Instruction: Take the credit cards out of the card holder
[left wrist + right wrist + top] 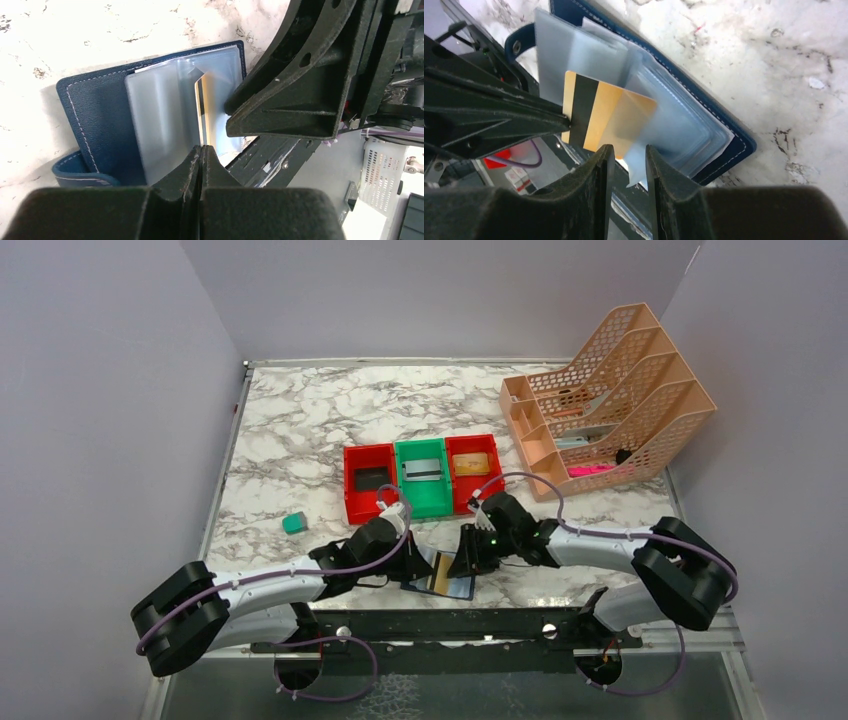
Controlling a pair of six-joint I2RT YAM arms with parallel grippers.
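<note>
Holder (458, 587) lies open at 6 o'clock. Left gripper (201, 150) pinches its one gold card (614, 117). Right gripper (626, 155) has two fingers apart.

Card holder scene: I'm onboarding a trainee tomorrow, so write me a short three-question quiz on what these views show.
1. Multiple choice: which card sticks part-way out of the clear sleeves of the card holder? A black, B gold, C silver-grey.
2. True or false: the left gripper has its fingers spread wide apart.
3. Fill in: in the top view, the green bin stands between two ___ bins.
Key: 1 B, the gold card. 2 False; its fingers are pinched together at that card's edge. 3 red bins.
</note>
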